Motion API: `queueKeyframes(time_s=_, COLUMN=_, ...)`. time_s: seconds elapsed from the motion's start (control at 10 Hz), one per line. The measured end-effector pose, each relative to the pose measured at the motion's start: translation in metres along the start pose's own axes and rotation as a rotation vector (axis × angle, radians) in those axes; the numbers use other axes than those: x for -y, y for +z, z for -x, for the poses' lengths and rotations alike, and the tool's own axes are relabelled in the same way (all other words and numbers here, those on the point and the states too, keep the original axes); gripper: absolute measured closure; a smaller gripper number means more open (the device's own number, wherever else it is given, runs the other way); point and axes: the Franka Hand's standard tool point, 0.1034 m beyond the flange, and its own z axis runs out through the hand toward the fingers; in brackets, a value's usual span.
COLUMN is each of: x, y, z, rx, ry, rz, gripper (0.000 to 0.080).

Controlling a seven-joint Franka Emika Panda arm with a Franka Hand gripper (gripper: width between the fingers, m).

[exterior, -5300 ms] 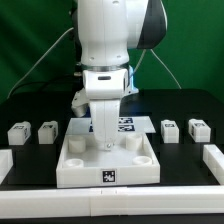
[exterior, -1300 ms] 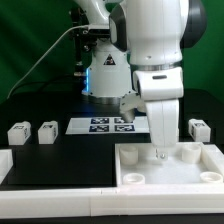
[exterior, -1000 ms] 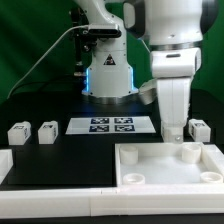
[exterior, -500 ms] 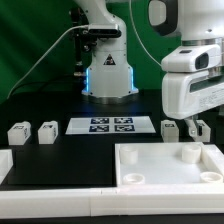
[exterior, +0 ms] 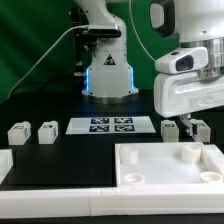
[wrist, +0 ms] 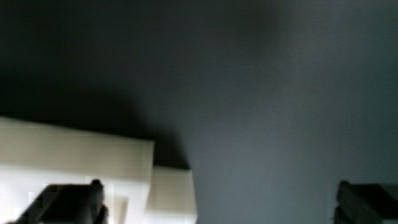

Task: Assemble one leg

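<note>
Tool (exterior: 195, 126) is held low at the exterior view's right, its dark fingers (wrist: 64, 205) spread apart with nothing clamped between them. On the black surface (exterior: 30, 110) one small white plastic block-shaped leg (exterior: 169, 127) with a black-and-white tag is seen just left of the tool, and a second leg (exterior: 198, 129) is partly hidden by it. Two further legs (exterior: 17, 132) are set at the far left. The marker board (exterior: 110, 125) lies between, and a large white square tabletop (exterior: 150, 172) with round sockets is nearest.

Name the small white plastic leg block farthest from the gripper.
The small white plastic leg block at the exterior view's far left; its neighbour sits closer, and a third stands beside the gripper at that view's right.
</note>
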Motion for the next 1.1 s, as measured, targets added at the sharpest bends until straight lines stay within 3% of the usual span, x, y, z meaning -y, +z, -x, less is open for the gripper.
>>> queueKeyframes(time_s=0.2, x=0.001, y=0.000, z=0.010, rx=0.099, ry=0.008, rz=0.007, gripper=0.0151)
queueKeyframes(time_s=0.3, x=-0.001, y=0.001, z=0.020, rx=0.228, ry=0.039, rz=0.017, gripper=0.0151)
queueKeyframes(time_s=0.4, x=0.000, y=0.003, z=0.019, rx=0.331, ry=0.049, rz=0.018, gripper=0.0151)
queueKeyframes(time_s=0.5, x=0.000, y=0.008, z=0.014, rx=0.355, ry=0.041, rz=0.012, gripper=0.0151)
queueKeyframes(time_s=0.6, x=-0.001, y=0.006, z=0.024, rx=0.453, ry=0.043, rz=0.018, gripper=0.0151)
queueKeyframes(time_s=0.9, x=-0.001, y=0.007, z=0.029, rx=0.769, ry=0.046, rz=0.014, gripper=0.0151)
queueKeyframes(time_s=1.0, x=0.003, y=0.013, z=0.034, rx=0.863, ry=0.095, rz=0.036, gripper=0.0151)
queueKeyframes(time_s=1.1, x=0.005, y=0.015, z=0.040, rx=0.979, ry=0.083, rz=0.041, gripper=0.0151)
